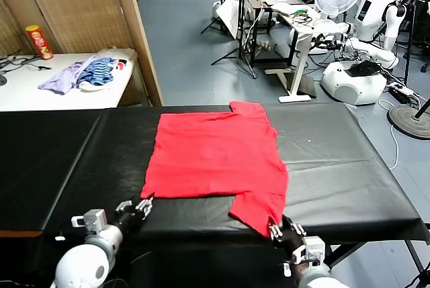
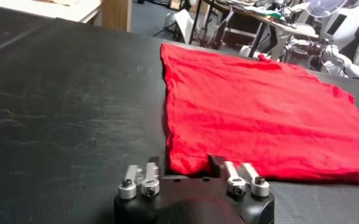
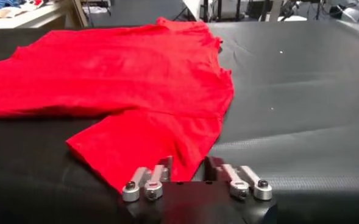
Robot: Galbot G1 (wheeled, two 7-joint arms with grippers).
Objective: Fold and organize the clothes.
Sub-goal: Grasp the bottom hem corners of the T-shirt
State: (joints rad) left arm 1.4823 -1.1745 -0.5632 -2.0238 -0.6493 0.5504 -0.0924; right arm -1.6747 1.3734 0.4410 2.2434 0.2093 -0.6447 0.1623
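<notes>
Partly hidden, the right pincer pinches the red T-shirt's sleeve; the left pincer (image 1: 143,206) is still open at its corner.

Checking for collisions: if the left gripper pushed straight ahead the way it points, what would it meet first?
The red T-shirt: the left gripper already sits at its near corner, so it would likely run straight into that hem.

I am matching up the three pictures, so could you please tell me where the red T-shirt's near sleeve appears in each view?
Head view: the bright red cotton T-shirt's near sleeve lies at the black table's front edge, by the right pincer.
Left wrist view: not in it.
Right wrist view: sleeve just beyond that pincer.
Shared landmark: the black table.
</notes>
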